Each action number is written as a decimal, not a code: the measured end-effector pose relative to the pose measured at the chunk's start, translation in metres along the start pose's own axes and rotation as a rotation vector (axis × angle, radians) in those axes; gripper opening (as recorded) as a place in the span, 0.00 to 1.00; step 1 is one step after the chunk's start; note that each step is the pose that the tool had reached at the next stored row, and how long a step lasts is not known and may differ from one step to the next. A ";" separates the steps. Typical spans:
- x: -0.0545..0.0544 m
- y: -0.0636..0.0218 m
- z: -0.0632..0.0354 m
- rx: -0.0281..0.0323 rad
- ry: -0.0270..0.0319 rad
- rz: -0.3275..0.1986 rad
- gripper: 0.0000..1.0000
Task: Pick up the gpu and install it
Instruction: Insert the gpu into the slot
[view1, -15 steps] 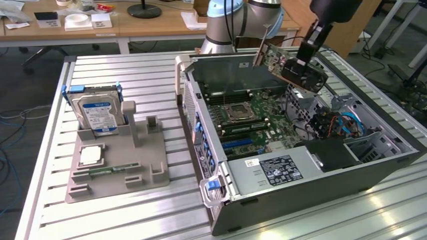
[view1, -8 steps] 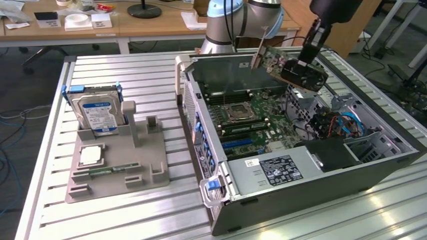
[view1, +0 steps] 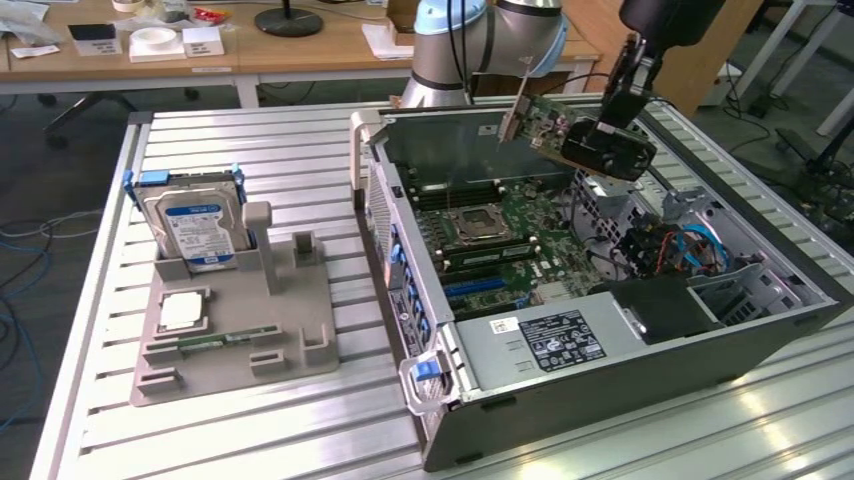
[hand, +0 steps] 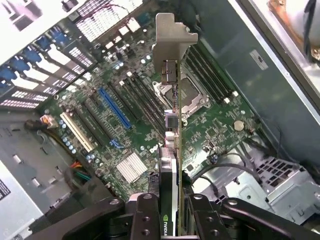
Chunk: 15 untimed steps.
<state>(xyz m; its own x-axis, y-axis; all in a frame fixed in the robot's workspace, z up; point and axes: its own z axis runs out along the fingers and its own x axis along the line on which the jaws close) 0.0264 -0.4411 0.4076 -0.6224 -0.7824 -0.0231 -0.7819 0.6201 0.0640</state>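
Green gpu (view1: 541, 122) hangs over the open computer case (view1: 627, 390), squeezed in the gripper (hand: 176, 202) and held on edge, likely to line up with the motherboard (view1: 514, 235)

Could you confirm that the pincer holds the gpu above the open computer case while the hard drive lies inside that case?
Not quite: the exterior view shows the hard drive standing in the grey holder beside the computer case; the pincer does hold the gpu above that case.

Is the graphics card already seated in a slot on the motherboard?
No, the graphics card hangs in the gripper above the open computer case, clear of the motherboard.
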 end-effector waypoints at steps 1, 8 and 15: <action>0.000 0.0000 0.0000 0.0000 0.0001 0.000 0.27; 0.000 0.0000 0.0000 0.0000 0.0001 0.000 0.27; 0.000 0.0000 0.0000 -0.0001 0.0005 -0.007 0.27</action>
<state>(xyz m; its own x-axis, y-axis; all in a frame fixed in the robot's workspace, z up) 0.0264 -0.4410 0.4076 -0.6173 -0.7864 -0.0230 -0.7859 0.6150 0.0640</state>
